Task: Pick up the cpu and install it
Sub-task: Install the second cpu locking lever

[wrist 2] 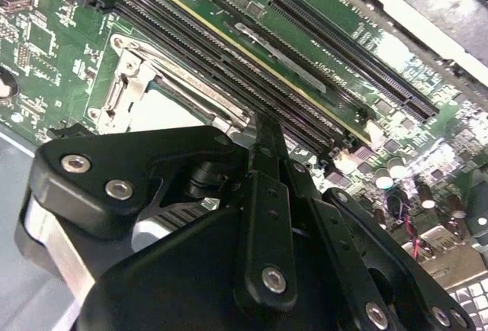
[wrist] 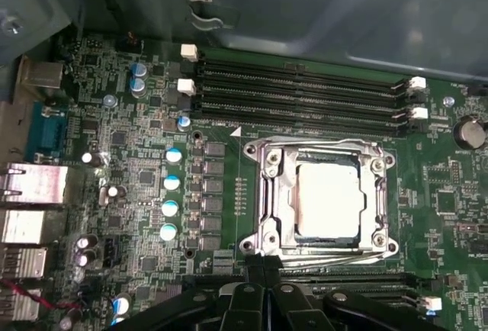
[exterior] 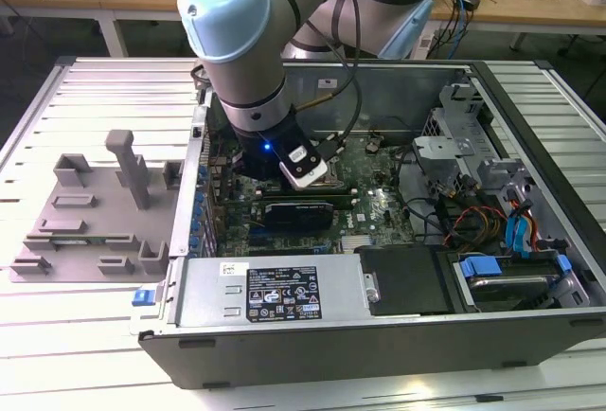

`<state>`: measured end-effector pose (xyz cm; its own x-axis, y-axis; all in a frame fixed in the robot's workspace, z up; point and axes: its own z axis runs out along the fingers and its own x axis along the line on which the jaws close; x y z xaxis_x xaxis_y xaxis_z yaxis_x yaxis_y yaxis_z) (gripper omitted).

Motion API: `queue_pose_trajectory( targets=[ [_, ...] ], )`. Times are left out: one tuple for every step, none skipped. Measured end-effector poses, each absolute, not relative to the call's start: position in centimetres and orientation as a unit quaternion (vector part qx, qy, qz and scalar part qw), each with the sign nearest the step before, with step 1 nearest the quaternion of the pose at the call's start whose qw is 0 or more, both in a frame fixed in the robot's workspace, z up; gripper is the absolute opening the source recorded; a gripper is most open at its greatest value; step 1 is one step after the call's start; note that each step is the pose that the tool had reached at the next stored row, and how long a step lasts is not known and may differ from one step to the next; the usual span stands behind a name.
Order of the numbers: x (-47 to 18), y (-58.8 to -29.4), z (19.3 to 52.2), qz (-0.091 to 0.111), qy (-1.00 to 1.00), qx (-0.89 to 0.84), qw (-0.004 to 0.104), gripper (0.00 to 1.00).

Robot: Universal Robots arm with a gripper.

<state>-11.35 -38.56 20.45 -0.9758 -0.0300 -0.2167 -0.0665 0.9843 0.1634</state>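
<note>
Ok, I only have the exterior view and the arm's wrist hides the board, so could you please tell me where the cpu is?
Observer: In the first wrist view the cpu lies flat inside the metal socket frame on the motherboard.
Operator: Thank you. Is the claw holding it?
Observer: No. The claw is shut, tips together, at the frame's edge and off the cpu.
Operator: And the memory slots near it?
Observer: The four memory slots, on the side of the frame away from the claw, look empty.
</note>
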Motion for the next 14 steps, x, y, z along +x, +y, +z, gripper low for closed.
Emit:
queue_pose_trajectory(
  targets=[
    [-11.4,-38.6,20.4,0.087,0.99,-0.024,0.109,0.11],
    [-11.4,-38.6,20.4,0.088,0.99,-0.024,0.11,0.11],
    [-11.4,-38.6,20.3,0.091,0.989,-0.024,0.112,0.11],
    [-11.5,-38.6,20.2,0.093,0.989,-0.024,0.114,0.11],
    [-11.5,-38.6,20.1,0.094,0.989,-0.024,0.114,0.11],
    [-11.6,-38.6,20.0,0.096,0.989,-0.024,0.114,0.11],
    [-11.7,-38.6,19.9,0.098,0.988,-0.024,0.115,0.11],
    [-11.8,-38.6,19.8,0.102,0.988,-0.023,0.116,0.11],
    [-11.8,-38.6,19.7,0.105,0.987,-0.023,0.117,0.11],
    [-11.9,-38.6,19.6,0.108,0.987,-0.023,0.118,0.11],
    [-12.0,-38.6,19.6,0.11,0.987,-0.022,0.119,0.11],
    [-12.1,-38.6,19.4,0.112,0.986,-0.022,0.12,0.11],
    [-12.3,-38.6,19.2,0.115,0.986,-0.022,0.12,0.11],
    [-12.3,-38.6,19.2,0.115,0.986,-0.022,0.121,0.11]
  ],
)
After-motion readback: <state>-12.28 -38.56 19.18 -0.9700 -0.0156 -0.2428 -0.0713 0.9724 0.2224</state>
